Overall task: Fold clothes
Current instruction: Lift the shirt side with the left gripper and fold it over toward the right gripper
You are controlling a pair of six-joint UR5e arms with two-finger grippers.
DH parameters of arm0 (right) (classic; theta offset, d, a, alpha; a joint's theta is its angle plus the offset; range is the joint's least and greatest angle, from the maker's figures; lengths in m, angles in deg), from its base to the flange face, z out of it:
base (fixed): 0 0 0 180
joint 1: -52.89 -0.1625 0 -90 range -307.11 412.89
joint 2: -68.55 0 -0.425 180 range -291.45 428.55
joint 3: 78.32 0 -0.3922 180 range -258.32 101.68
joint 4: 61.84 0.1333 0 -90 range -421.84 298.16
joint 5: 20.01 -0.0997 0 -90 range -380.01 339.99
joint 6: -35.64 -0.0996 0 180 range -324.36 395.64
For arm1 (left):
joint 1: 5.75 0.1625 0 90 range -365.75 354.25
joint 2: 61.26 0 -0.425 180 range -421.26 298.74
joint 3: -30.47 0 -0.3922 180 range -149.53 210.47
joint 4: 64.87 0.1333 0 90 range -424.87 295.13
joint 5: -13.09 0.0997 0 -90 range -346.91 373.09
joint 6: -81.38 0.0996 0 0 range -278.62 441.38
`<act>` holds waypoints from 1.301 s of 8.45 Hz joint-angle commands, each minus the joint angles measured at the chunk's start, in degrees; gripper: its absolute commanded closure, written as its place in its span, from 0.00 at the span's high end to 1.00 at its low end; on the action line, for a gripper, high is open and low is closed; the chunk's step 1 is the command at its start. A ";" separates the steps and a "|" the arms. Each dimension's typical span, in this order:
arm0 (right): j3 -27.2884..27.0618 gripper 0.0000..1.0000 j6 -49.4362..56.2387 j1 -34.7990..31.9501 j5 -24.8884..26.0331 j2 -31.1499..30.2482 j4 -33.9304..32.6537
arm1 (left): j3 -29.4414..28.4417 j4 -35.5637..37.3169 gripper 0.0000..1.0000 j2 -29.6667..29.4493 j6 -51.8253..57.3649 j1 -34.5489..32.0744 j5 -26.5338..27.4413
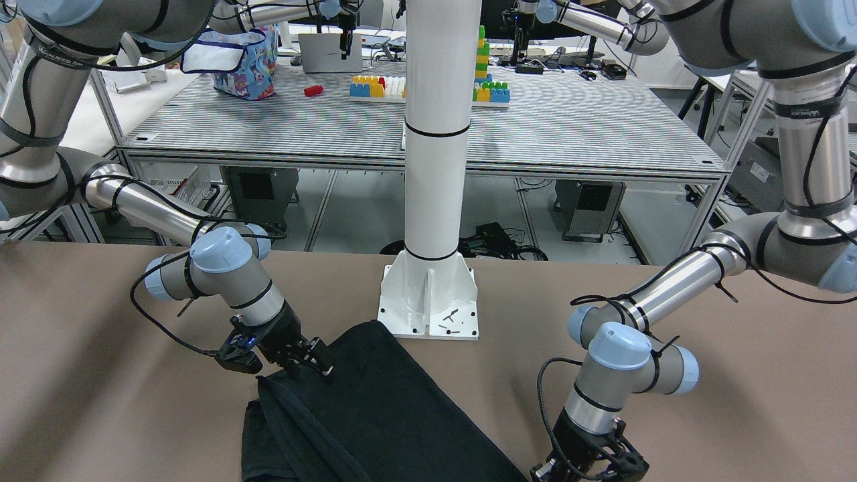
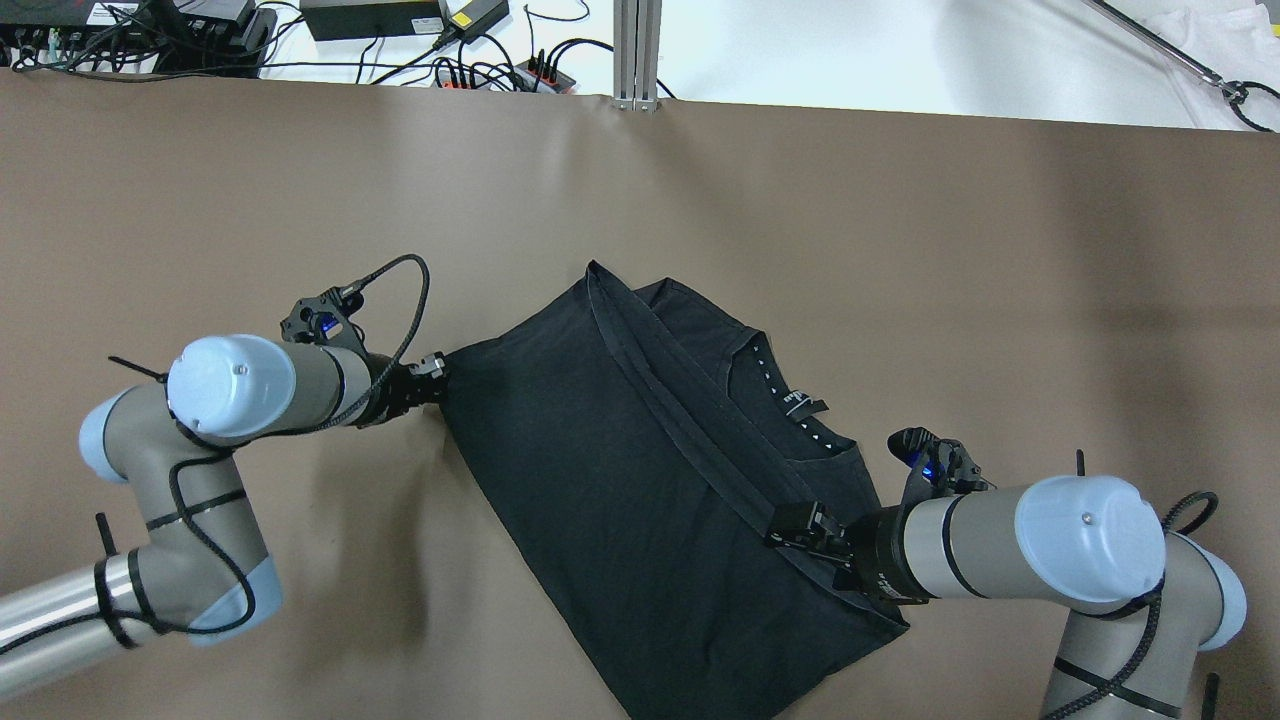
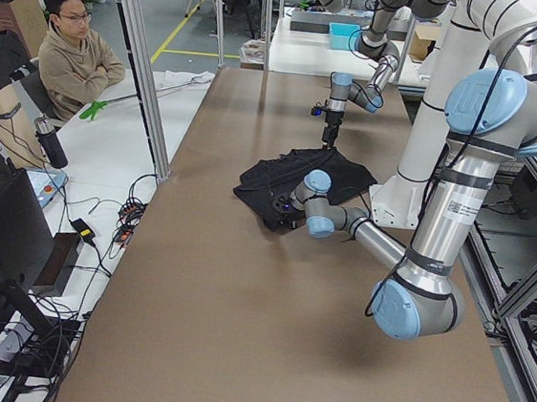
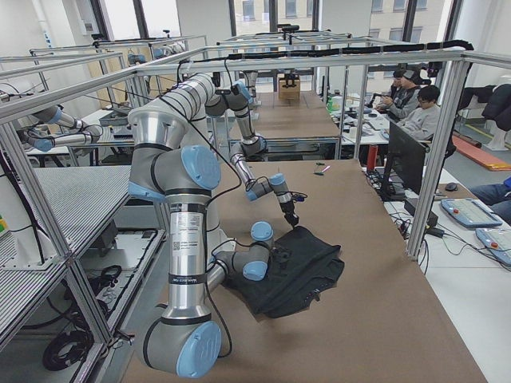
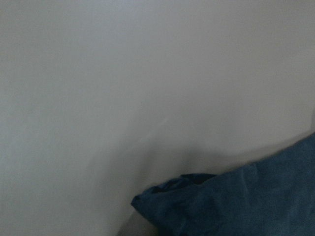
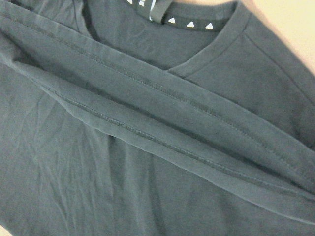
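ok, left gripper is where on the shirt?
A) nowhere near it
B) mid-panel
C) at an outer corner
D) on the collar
C: in the overhead view the left gripper meets the black shirt at its corner, on the opposite side from the collar.

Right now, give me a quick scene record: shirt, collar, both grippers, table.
shirt: black, flat on the table, partly folded, with a hem band running diagonally across it
collar: uncovered, label showing, on the right arm's side
left gripper: at a shirt corner; the cloth is drawn to a point there and looks pinched
right gripper: above the hem band near the shirt's edge; open or shut unclear
table: brown cover; white column base close to the shirt
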 commanded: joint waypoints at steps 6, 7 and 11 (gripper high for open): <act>0.11 0.95 0.08 -0.28 4.56 0.41 0.23 | -57.26 -1.06 0.00 -46.28 7.47 -14.22 -6.40; 0.02 0.95 0.16 -0.28 4.57 0.49 0.23 | -57.35 -1.59 0.00 -46.28 7.47 -14.30 -6.40; 0.89 0.95 0.61 0.51 11.33 5.32 -0.65 | -47.66 -2.38 1.00 -38.16 14.28 -14.04 -3.85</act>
